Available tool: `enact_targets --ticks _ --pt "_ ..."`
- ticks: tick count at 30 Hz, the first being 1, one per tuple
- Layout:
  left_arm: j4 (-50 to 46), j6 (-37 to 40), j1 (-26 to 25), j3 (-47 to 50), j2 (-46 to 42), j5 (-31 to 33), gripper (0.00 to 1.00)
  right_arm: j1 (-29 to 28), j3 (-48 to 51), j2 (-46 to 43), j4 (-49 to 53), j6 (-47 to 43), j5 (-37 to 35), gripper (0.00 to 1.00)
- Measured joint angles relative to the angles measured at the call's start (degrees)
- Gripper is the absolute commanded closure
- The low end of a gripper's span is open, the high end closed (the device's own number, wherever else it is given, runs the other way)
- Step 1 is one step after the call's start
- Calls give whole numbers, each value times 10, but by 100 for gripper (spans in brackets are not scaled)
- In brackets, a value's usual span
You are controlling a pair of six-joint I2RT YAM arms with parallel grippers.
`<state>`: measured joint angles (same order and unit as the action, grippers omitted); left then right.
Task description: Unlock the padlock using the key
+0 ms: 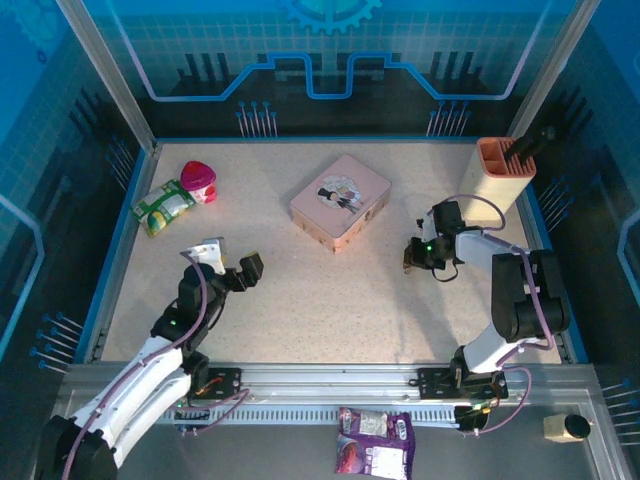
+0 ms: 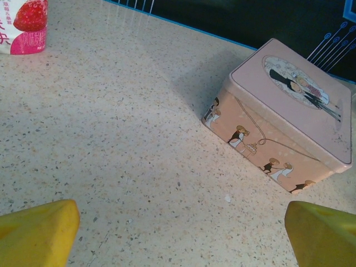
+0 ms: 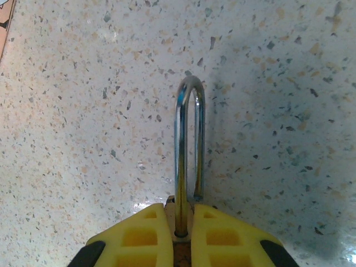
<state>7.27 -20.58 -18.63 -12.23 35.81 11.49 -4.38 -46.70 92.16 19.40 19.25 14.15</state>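
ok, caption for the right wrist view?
Right gripper shut on the padlock, shackle pointing forward over the speckled table.

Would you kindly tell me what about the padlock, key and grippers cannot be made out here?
padlock body: right wrist view, hidden between the right gripper's fingers.
key: top view, too small to find.
left gripper: left wrist view, fingers cut off by the bottom edge.
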Motion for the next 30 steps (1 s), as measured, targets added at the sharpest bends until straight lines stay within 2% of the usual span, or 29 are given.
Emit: enact_targets --ticks 6,10,13,20,22,26,27,28,30 --pt "9 0 2 1 10 -4 4 3 0 0 1 2 0 80" --pt "12 0 2 1 10 -4 4 4 1 -4 5 2 -5 61" --pt "12 0 2 1 10 -4 4 4 5 -23 9 3 -20 51" --pt "21 0 2 1 23 -4 3 7 14 -113 27 6 -54 45" --pt "20 0 2 1 28 -3 3 7 16 -143 29 7 -58 40" --pt "-10 -7 2 -16 32 37 1 7 39 -239 27 21 -64 33" --pt "-17 -15 2 -22 32 55 1 7 44 -272 26 28 -68 6" --pt "-23 -19 2 -27 32 71 1 7 48 -307 24 32 -73 0" --pt "-30 -30 2 -34 32 101 1 7 50 -362 18 39 -86 0"
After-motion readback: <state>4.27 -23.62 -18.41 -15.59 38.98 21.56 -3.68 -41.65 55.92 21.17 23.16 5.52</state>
